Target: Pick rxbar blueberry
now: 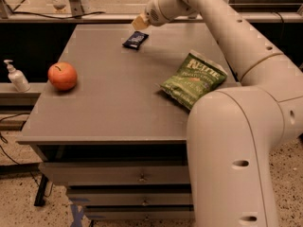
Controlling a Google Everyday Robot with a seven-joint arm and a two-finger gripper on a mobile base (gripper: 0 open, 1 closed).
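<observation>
The rxbar blueberry (135,40), a small flat bar in a dark navy wrapper with pale lettering, lies on the grey table (113,112) near its far edge. My gripper (139,22) hangs just above and behind the bar, at the end of the white arm (222,27) that reaches in from the right. Only its pale tip shows. It does not touch the bar.
A green crinkly chip bag (193,79) lies right of centre, next to the arm's big white body (232,155). A red apple (62,75) sits near the left edge. A white pump bottle (15,75) stands on a ledge left of the table. Drawers are under the tabletop.
</observation>
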